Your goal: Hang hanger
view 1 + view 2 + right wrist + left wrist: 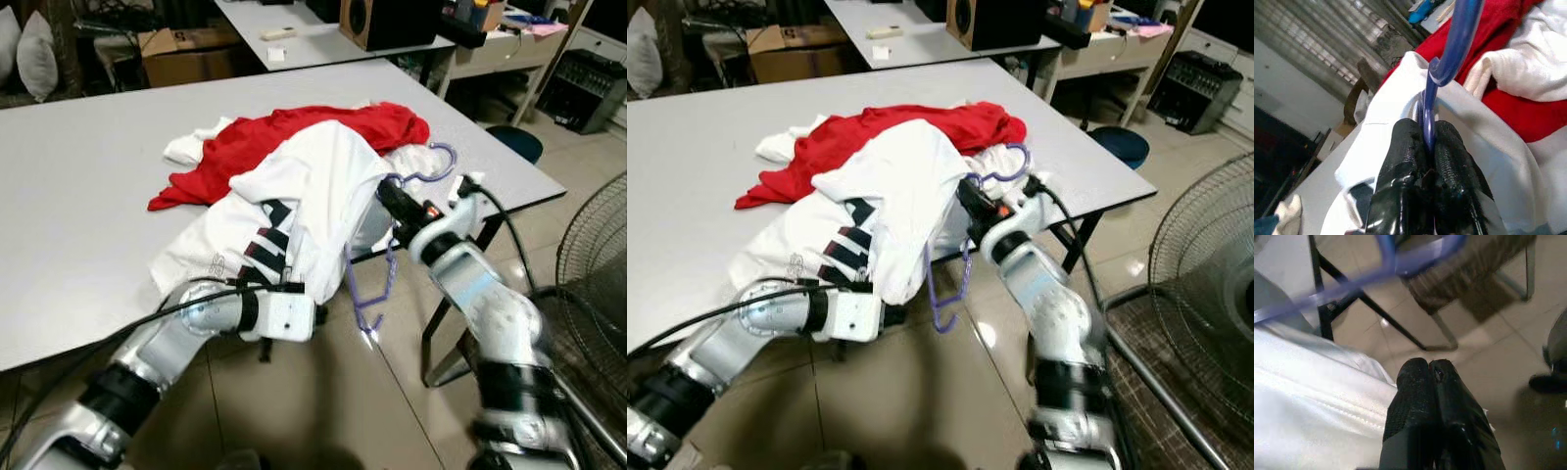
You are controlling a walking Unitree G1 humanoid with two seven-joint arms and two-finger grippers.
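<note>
My right pincer (1426, 142) pinches the thin, stiff, likely slick purple plastic hanger (377, 284) just below its hook at the surface's (78, 176) front edge, while my left pincer (1428, 377), pressed together, is empty beside the limp white shirt (313, 186).

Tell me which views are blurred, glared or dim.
Left wrist view: the purple hanger is smeared, the white shirt blown out. Right wrist view: hanger sharp at the right gripper, background soft. Eye views: sharp, with floor glare.
</note>
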